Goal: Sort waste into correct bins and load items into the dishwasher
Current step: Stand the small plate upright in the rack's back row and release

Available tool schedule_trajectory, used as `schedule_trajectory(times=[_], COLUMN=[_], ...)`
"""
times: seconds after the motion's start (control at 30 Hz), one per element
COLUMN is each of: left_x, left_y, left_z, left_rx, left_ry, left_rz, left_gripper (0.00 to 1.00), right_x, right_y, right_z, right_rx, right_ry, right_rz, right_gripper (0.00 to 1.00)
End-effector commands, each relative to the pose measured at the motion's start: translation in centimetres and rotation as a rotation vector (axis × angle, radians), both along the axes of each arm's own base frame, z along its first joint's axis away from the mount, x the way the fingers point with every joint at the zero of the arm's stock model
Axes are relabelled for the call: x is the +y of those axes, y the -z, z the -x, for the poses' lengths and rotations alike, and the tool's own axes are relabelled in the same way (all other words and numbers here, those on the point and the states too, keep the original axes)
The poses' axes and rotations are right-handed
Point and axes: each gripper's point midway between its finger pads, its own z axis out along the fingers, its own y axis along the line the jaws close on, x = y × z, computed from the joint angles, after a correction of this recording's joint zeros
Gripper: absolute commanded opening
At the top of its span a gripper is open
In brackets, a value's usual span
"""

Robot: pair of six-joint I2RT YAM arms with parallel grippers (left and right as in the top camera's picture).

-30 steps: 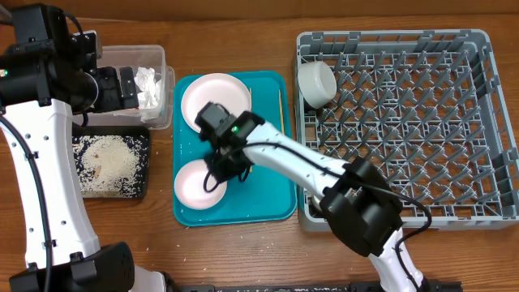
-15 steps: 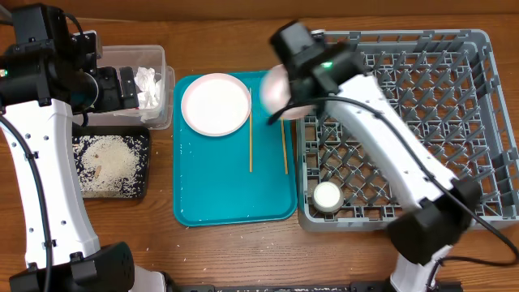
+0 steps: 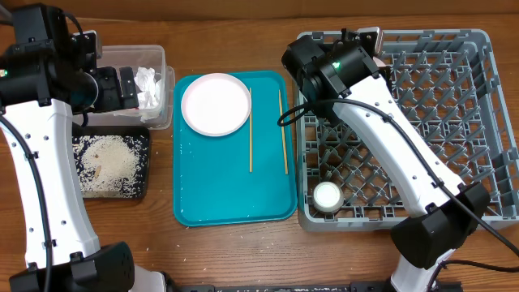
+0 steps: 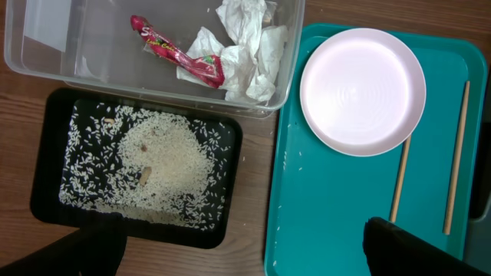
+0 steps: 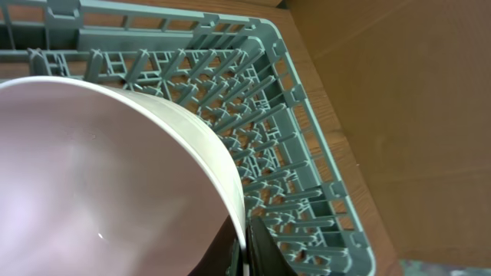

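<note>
My right gripper [image 5: 244, 245] is shut on the rim of the pink plate [image 5: 100, 176] and holds it tilted over the far left corner of the grey dish rack [image 3: 438, 138]. In the overhead view only an edge of the pink plate [image 3: 379, 62] shows past the arm. A white cup [image 3: 327, 195] stands at the rack's front left. The large white plate [image 3: 216, 104] and two chopsticks [image 3: 250, 138] [image 3: 283, 134] lie on the teal tray [image 3: 235, 203]. My left gripper [image 4: 245, 253] is open and empty, high above the bins. The bowl is not in view.
The clear tub [image 4: 46, 65] holds crumpled napkins [image 4: 245, 46] and the red wrapper [image 4: 184, 57]. The black tray [image 4: 230, 222] in front of it holds rice grains [image 4: 153, 161]. A few grains lie on the teal tray's left side.
My right gripper took the pink plate from the front of the teal tray and carried it right and back, over the rack's far left corner. The left arm has not moved.
</note>
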Motion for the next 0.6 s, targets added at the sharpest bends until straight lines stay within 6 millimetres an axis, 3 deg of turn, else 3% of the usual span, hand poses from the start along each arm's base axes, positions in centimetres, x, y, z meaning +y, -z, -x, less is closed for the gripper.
schedule_trajectory(times=[0.0, 0.17, 0.37, 0.57], left_x=[0.1, 0.1, 0.1, 0.1], left_y=[-0.7, -0.7, -0.7, -0.7], left_z=[-0.1, -0.1, -0.1, -0.1], left_rx=[-0.021, -0.021, -0.021, -0.021], left_ry=[-0.009, -0.009, -0.009, -0.009], left_rz=[-0.004, -0.005, -0.005, -0.005], left_gripper=[1.0, 1.0, 1.0, 1.0], right_x=[-0.2, 0.1, -0.8, 0.0], right_y=[-1.2, 0.3, -0.9, 2.0], right_z=[0.0, -0.8, -2.6, -2.8], right_rx=[-0.09, -0.052, -0.069, 0.056], right_ry=[0.037, 0.034, 0.002, -0.029], right_rz=[-0.047, 0.003, 0.271, 0.242], right_gripper=[0.04, 0.04, 0.04, 0.04])
